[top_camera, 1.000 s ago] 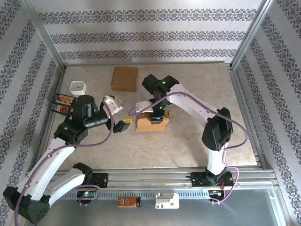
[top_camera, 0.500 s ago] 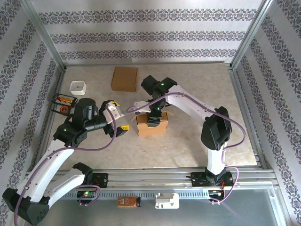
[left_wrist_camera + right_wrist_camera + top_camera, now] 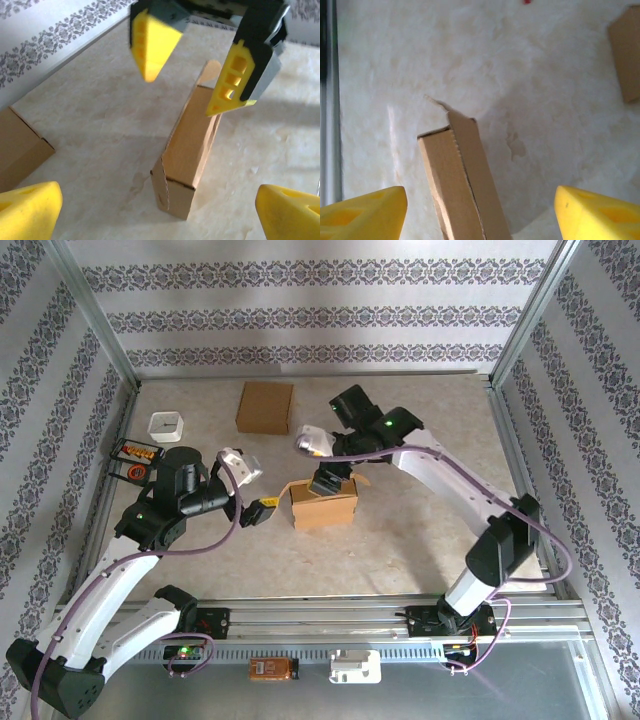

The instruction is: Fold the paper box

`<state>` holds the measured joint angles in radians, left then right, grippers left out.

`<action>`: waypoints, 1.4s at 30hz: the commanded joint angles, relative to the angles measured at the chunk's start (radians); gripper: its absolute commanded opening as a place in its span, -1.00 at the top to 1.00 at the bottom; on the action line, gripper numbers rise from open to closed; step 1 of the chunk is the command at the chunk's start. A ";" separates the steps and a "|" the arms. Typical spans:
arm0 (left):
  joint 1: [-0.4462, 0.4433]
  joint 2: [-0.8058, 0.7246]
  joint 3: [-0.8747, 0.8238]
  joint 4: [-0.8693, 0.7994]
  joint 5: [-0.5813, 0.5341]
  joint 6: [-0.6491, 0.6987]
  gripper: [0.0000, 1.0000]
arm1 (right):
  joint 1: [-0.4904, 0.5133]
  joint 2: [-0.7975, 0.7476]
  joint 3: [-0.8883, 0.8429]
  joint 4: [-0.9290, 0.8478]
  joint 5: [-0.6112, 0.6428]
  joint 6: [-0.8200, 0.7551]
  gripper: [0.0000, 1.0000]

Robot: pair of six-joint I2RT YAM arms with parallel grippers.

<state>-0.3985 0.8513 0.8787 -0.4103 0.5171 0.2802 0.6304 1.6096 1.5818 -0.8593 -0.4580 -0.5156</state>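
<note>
High rear overview, two close wrist views, paper box (image 3: 323, 507) common to all.

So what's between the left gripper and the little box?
Just bare table, seen in the left wrist view, between the left gripper and the paper box.

1. A narrow paper box (image 3: 187, 150) stands on the pale marbled bench (image 3: 100, 125), a rounded flap raised at its far end
2. The right gripper (image 3: 192, 60) hangs just above that end, its yellow fingers apart
3. The left gripper (image 3: 159, 212) has its tips spread wide, one in each lower corner
4. A second cardboard box (image 3: 20, 145) lies at the left edge
</note>
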 commanded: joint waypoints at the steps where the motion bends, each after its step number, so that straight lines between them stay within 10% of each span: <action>1: -0.013 0.001 -0.004 0.070 -0.113 -0.333 -0.99 | -0.063 -0.126 -0.086 0.154 -0.048 0.387 -0.54; 4: -0.032 0.035 0.046 -0.025 -0.242 -0.555 -0.99 | -0.122 -0.258 -0.246 0.260 -0.058 0.566 -0.55; 10: -0.131 0.125 0.149 -0.162 -0.251 -0.583 -0.97 | -0.266 -0.386 -0.456 0.291 -0.151 0.741 -0.51; 29: -0.228 0.289 0.215 -0.226 -0.315 -0.552 -0.79 | -0.297 -0.329 -0.528 0.254 -0.125 0.653 0.08; 42: -0.250 0.376 0.234 -0.218 -0.329 -0.645 -0.17 | -0.249 -0.326 -0.534 0.267 -0.091 0.615 0.44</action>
<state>-0.6350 1.2114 1.0740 -0.6003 0.2066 -0.3305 0.3637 1.2808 1.0554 -0.6071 -0.5629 0.1242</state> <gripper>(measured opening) 0.605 0.299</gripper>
